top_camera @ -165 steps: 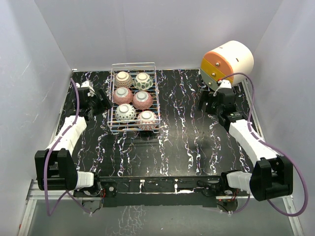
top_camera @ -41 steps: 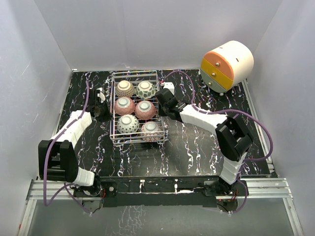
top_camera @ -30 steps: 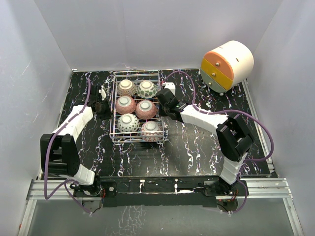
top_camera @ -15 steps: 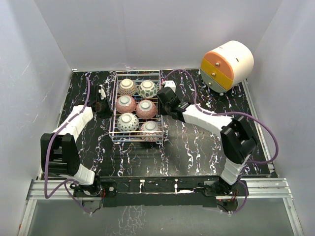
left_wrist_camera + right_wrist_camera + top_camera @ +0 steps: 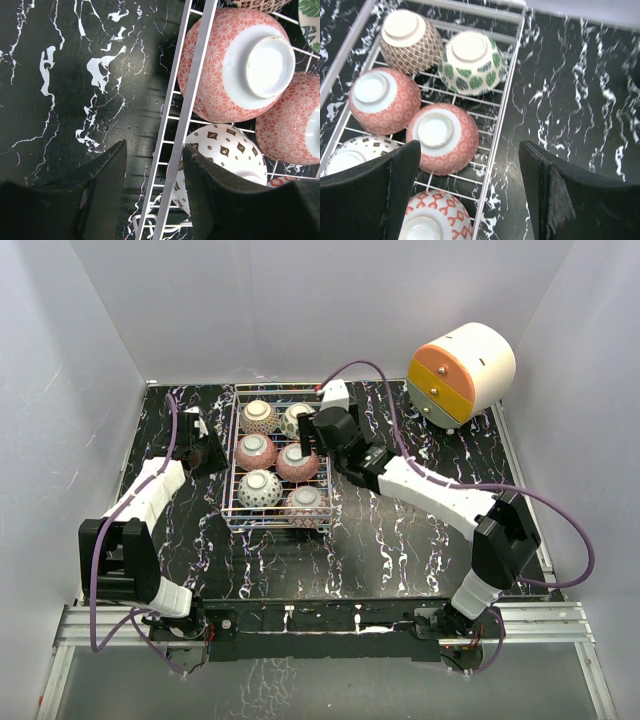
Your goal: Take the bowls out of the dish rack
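Note:
The dish rack (image 5: 232,455) is a silver wire basket on the black marble table, holding several bowls upside down in two columns. My left gripper (image 5: 212,452) stands at its left wall. In the left wrist view the left gripper (image 5: 154,150) is open, its jaws astride the rack's rim wire (image 5: 197,60) without touching it, beside a pink bowl (image 5: 235,65) and a white, brown-diamond bowl (image 5: 220,150). My right gripper (image 5: 315,430) hovers over the rack's right side, partly hiding the green-leaf bowl (image 5: 293,417). The right gripper (image 5: 470,150) is wide open and empty, above a pink bowl (image 5: 442,137) and the right rim (image 5: 507,80).
A large white-and-orange cylindrical drawer unit (image 5: 462,370) sits at the back right corner. White walls close in the table (image 5: 400,520) on three sides. The right arm stretches across the table's middle towards the rack.
Both grippers were shut on the rack's side rims and have opened, letting go. The right gripper has risen and moved back over the rack; the left has drawn slightly left.

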Controlling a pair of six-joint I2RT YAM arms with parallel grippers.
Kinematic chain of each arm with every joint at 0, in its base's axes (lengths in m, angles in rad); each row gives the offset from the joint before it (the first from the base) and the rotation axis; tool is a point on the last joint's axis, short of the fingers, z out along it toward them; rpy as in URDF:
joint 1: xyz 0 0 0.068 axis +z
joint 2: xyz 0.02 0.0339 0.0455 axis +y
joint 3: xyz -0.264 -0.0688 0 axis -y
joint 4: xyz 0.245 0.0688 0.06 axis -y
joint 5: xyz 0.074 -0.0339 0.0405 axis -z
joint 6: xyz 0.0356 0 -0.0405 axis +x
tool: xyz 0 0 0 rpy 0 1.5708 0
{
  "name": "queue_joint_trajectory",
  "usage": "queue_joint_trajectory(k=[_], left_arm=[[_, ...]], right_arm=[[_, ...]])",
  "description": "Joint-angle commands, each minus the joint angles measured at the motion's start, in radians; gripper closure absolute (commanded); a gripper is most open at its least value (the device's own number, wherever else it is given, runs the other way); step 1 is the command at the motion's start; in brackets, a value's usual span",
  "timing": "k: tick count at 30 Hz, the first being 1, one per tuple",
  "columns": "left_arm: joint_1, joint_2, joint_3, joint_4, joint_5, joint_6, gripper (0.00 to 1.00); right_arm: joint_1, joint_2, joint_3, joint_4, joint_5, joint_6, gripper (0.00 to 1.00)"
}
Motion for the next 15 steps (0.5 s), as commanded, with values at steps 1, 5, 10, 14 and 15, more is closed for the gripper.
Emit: queue_joint_trajectory(k=[1,5,10,14,15], left_arm=[[0.007,-0.06,-0.016,0.011,-0.022,0.005,0.52],[0.006,-0.06,-0.018,0.011,-0.021,0.005,0.52],[0.005,-0.055,-0.016,0.008,-0.021,0.003,0.52],[0.006,-0.057,-0.017,0.01,-0.012,0.002,0.52],[0.006,-0.059,-0.019,0.01,-0.011,0.002,0.52]], right_arm=[[0.107,-0.022,0.023,0.243,0.282,-0.182,0.16],[0.107,-0.018,0.015,0.296,0.227,-0.21,0.11],[0.104,0.061,0.151,0.089,0.069,-0.107,0.17],[0.064,0.142,0.257,-0.03,-0.093,-0.047,0.2],[0.045,0.168,0.286,-0.059,-0.131,-0.03,0.2]])
